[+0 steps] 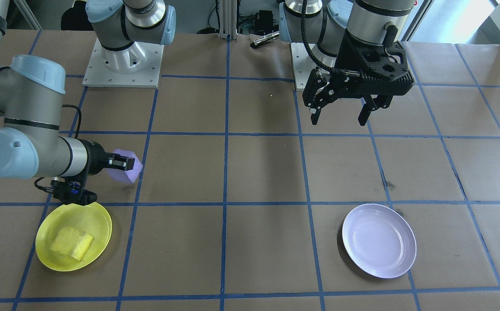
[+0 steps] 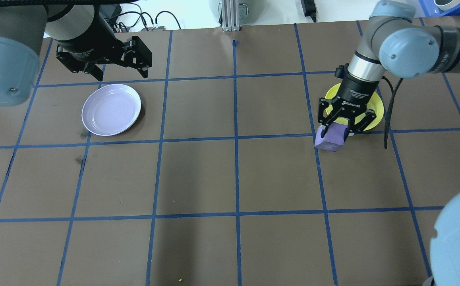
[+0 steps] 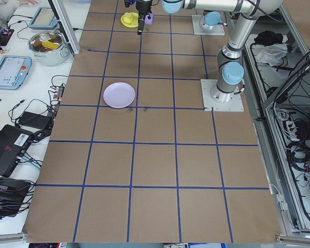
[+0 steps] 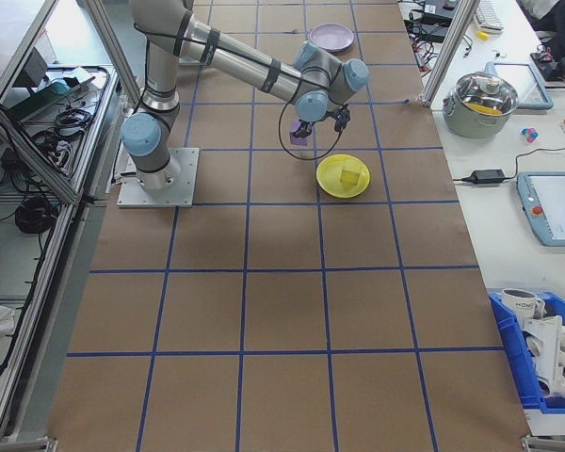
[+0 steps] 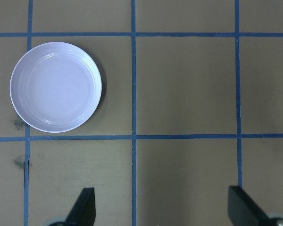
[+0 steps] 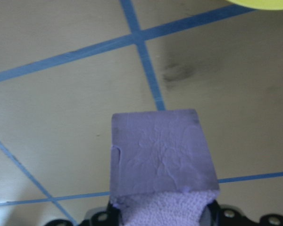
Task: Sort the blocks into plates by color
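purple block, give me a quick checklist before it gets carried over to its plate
1. Right tool shut on the purple block: ok.
2. Block lifted off the table: ok.
3. Purple plate empty, ready to receive: ok.
4. Left tool open, holding nothing: ok, though it hangs near the purple plate and could crowd the drop.
5. Yellow block already in the yellow plate: ok.
6. Table between the plates free of things: ok.
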